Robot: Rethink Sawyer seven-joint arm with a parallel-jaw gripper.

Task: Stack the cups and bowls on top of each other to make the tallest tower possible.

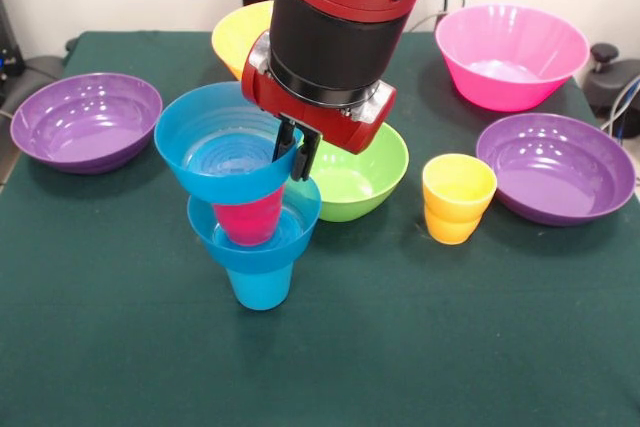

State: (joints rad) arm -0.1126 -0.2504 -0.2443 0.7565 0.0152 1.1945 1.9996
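Observation:
The tower stands at centre left: a blue cup at the bottom, a small blue bowl on it, and a red cup sitting in that bowl. A second small blue bowl rests tilted on the red cup. My gripper comes down from above and is shut on this upper bowl's right rim, one finger inside and one outside. A yellow cup stands upright to the right. The lime green bowl sits just behind the tower, partly hidden by my arm.
One purple bowl lies at the left edge and another purple bowl at the right. A pink bowl is at the back right. A yellow bowl shows behind the arm. The green table cloth extends toward the front.

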